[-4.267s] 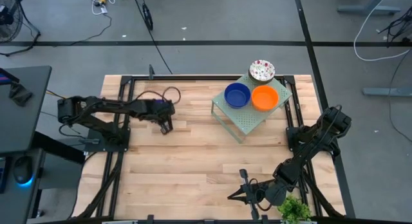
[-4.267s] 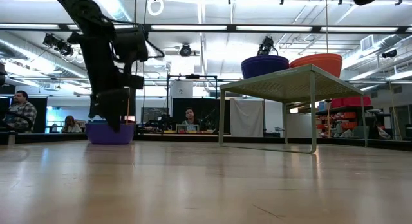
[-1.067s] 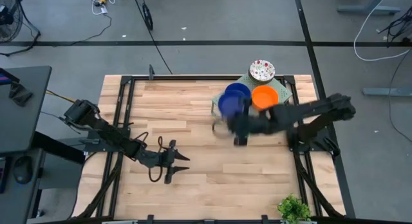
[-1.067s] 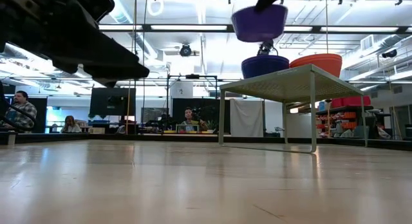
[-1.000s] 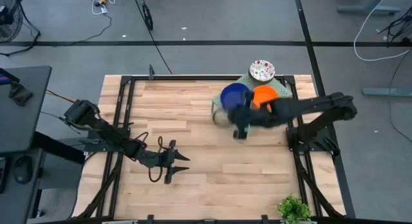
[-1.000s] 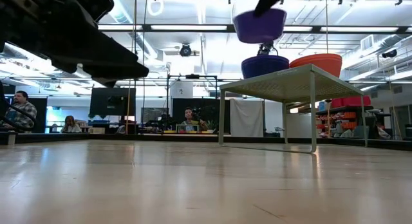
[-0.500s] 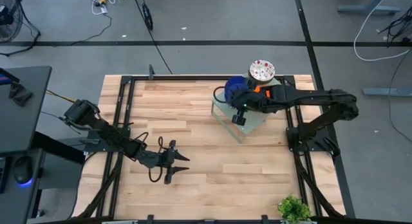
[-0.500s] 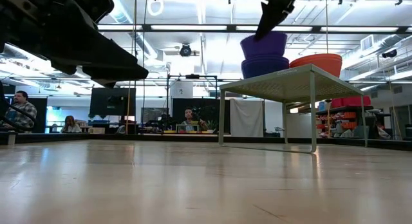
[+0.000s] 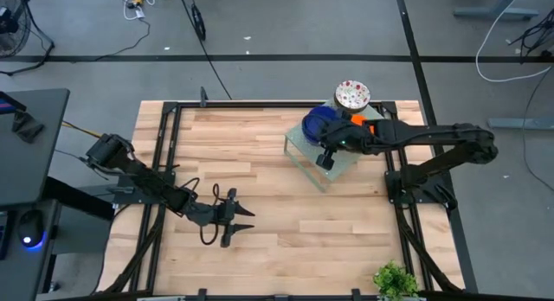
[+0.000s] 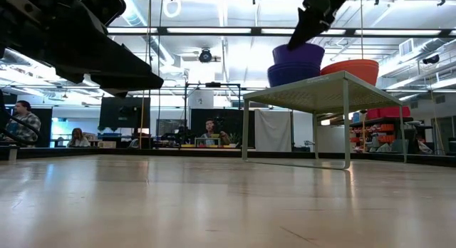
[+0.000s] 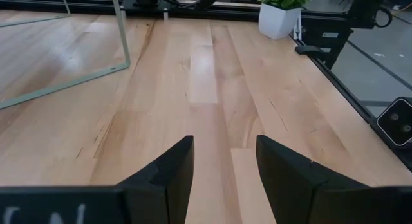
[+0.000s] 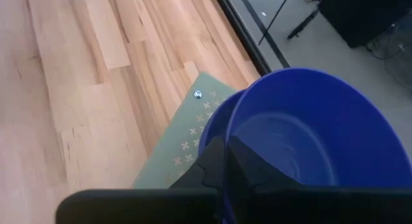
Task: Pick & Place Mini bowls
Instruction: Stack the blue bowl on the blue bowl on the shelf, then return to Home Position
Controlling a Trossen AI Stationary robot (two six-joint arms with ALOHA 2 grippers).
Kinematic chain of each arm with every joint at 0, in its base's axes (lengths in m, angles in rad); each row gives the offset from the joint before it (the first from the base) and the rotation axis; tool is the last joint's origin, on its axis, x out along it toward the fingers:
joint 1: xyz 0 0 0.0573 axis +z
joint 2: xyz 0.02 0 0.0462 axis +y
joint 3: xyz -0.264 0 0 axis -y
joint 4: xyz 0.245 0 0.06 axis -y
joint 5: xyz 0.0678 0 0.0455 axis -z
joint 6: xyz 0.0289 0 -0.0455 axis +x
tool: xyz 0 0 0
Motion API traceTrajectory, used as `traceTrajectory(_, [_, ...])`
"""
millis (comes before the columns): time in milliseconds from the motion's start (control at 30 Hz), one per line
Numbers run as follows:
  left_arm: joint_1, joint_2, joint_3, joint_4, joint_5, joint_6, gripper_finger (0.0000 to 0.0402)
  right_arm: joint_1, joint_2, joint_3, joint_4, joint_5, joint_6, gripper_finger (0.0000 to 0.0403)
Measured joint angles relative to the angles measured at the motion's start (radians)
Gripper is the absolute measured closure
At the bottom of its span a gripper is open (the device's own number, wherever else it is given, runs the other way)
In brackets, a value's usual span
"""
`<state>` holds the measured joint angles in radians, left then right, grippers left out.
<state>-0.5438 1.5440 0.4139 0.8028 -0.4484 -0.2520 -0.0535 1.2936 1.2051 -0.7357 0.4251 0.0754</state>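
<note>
On the pale green rack [image 9: 336, 161] at the far right stand a dark blue mini bowl [image 10: 293, 75], an orange one [image 10: 353, 67] and a white red-speckled one [image 9: 352, 95]. A second blue bowl [image 12: 302, 130] sits tilted inside the first, with my right gripper [image 12: 225, 156] shut on its rim. In the high view the right arm covers most of the orange bowl. My left gripper [image 9: 246, 218] hovers open over bare wood near the table's front left, nothing between its fingers [image 11: 167, 176]. My right gripper pinches the upper blue bowl's rim [image 12: 229, 135] on its side toward the table's near edge, apparently one finger inside the bowl and one outside. The fingers [image 10: 308, 28] slant down from above. The bowl is tilted, its bottom nested in the lower blue bowl [image 12: 211, 130].
The rack stands on thin legs [image 10: 244, 127] above the wooden tabletop [image 9: 260, 154]. A potted plant [image 9: 396, 282] sits at the near right corner. Black frame rails [image 9: 169, 145] run along the table's sides. People sit in the room beyond the far edge.
My right gripper has carried the blue bowl toward the table's far right and down, from above the rack's near-left corner onto the other blue bowl. The bowl now rests tilted in that bowl instead of hanging clear.
</note>
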Motion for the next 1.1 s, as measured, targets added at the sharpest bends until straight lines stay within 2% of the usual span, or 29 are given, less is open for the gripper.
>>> traceTrajectory(233, [0.000,0.000,0.000,0.000,0.000,0.000,0.0229,-0.028,-0.005,-0.075,0.107,-0.050,-0.029,0.0396])
traceTrajectory(633, [0.002,0.000,0.000,0.000,0.000,0.000,0.0229,-0.042,-0.005,-0.076,0.113,-0.079,0.000,0.0388])
traceTrajectory(967, [0.002,0.000,0.000,0.000,0.000,0.000,0.0229,-0.041,-0.005,-0.054,0.102,-0.082,-0.012,0.0291])
traceTrajectory(1100, [0.002,0.000,0.000,0.000,0.000,0.000,0.0229,-0.039,-0.005,0.002,0.098,-0.159,-0.023,0.0261])
